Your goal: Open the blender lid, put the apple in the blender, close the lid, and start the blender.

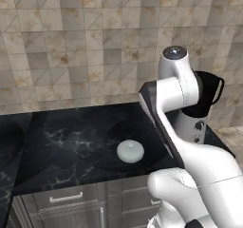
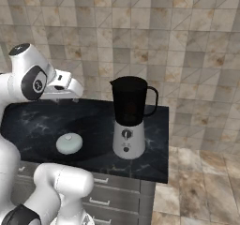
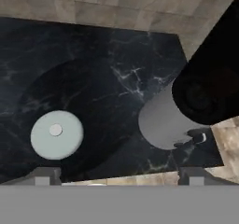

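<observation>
Lid off, jar open, fingers spread above the tabletop

The blender lid lies flat on the dark marble tabletop, well apart from the blender, whose dark jar stands open. The gripper hangs high over both with its fingers spread wide and holding nothing. I cannot find the apple. The next step is probably fetching the lid: come down square over it, close on it, and carry it onto the jar's rim before letting go.
</observation>
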{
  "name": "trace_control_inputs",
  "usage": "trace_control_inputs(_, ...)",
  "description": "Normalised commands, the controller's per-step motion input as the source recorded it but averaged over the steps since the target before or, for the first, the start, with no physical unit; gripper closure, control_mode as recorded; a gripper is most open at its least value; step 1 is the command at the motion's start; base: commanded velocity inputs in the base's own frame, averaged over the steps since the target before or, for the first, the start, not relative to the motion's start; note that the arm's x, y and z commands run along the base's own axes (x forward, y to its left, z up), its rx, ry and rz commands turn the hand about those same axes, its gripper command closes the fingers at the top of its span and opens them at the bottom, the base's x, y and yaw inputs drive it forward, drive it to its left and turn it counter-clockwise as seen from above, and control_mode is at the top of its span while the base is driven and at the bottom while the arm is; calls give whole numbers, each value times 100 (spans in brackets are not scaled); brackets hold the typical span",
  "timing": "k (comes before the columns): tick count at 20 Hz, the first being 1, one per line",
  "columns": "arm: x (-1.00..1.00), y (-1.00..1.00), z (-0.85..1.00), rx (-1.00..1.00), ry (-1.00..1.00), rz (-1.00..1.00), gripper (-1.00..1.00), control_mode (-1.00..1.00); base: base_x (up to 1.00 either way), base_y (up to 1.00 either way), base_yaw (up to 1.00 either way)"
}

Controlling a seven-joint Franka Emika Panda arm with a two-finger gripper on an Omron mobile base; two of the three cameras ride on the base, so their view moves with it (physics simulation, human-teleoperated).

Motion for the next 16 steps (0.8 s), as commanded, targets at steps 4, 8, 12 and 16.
trace_control_inputs(4, 0, 68, -96, 0, 18, 8, -100, -100, 0, 0, 0)
trace_control_inputs(8, 2, 43, -74, 0, 29, 9, -100, -100, 0, 0, 0)
trace_control_inputs(12, 4, 27, -65, 0, 25, 9, -100, -100, 0, 0, 0)
trace_control_inputs(16, 18, 47, -55, 0, 18, 3, -100, -100, 0, 0, 0)
